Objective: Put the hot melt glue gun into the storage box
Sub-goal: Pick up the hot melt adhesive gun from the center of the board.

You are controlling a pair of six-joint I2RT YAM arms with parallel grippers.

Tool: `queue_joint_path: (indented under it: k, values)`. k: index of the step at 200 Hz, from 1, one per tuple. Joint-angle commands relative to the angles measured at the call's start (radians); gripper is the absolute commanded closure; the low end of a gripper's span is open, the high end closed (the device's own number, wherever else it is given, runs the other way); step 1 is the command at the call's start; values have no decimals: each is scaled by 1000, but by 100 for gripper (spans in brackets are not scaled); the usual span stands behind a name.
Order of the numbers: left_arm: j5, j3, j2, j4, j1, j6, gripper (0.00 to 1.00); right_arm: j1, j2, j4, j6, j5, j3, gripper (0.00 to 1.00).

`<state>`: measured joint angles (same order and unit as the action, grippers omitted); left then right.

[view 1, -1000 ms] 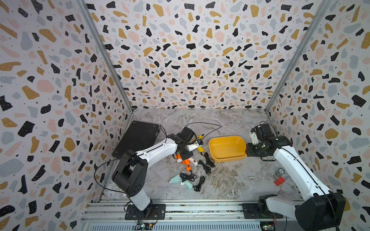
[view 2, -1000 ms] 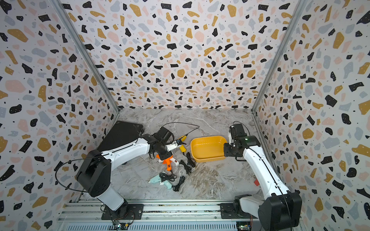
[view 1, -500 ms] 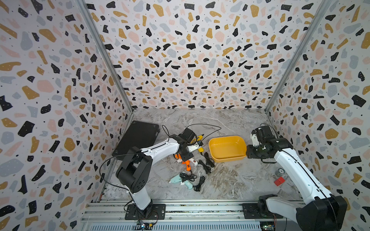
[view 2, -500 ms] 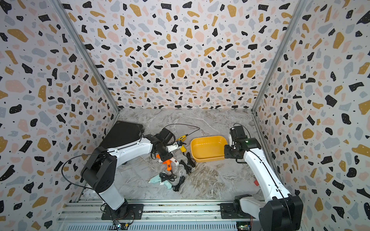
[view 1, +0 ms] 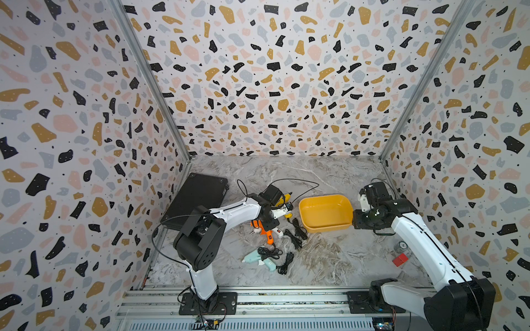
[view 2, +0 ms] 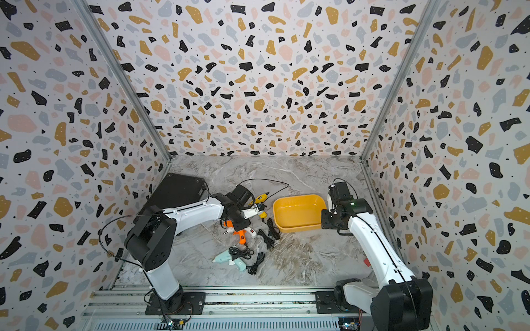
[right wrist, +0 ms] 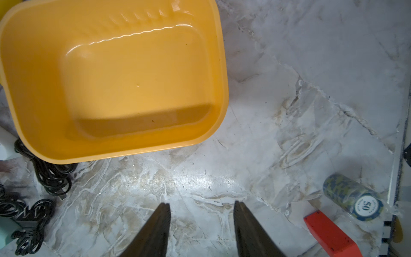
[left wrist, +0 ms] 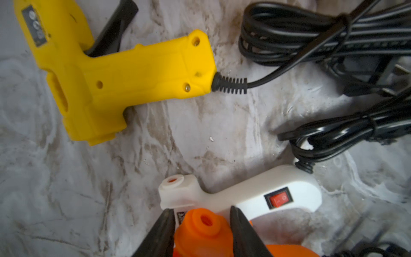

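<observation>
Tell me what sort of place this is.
Probably a robot test cell: patterned panel walls box in a marble-look tabletop, a left arm and right arm stand on a front rail, and glue guns lie scattered beside a yellow storage box.

The storage box [view 1: 325, 214] [right wrist: 133, 77] is a yellow tub with round corners and no lid. It sits flat on the table and is empty. Four glue guns lie to its left, none inside. The orange glue gun [left wrist: 201, 232] [view 1: 266, 232] lies on its side, its back end pinched by the left gripper [left wrist: 201, 214]. The white glue gun [left wrist: 244, 195] lies right against it and has a red switch on its handle. The yellow glue gun [left wrist: 124, 73] lies near the box. The mint glue gun [view 1: 256, 258] lies closest to the front, well apart from the box.
</observation>
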<state>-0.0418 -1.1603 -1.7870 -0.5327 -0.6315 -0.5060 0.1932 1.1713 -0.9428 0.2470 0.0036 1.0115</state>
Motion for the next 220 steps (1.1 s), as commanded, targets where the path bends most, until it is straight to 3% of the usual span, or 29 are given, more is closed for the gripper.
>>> queue_joint_path:
  k: [1, 48, 85, 127, 163, 220]
  values:
    - [3, 2, -3, 1, -4, -7, 62, 5, -18, -11, 10, 10, -7, 49]
    - [18, -29, 57, -84, -5, -2, 87, 6, -31, -11, 14, 6, -6, 49]
    - [92, -92, 159, -186, -4, 109, 92, 5, -54, -11, 19, 1, 4, 49]
    - [132, -257, 235, -291, -4, 519, 99, 5, -82, -20, 48, -10, 18, 49]
    - [72, -400, 223, -338, -5, 889, 100, 6, -90, -46, 92, -39, 43, 49]
    - [-57, -479, 125, -261, -2, 1417, 100, 5, -135, -82, 101, -40, 54, 50]
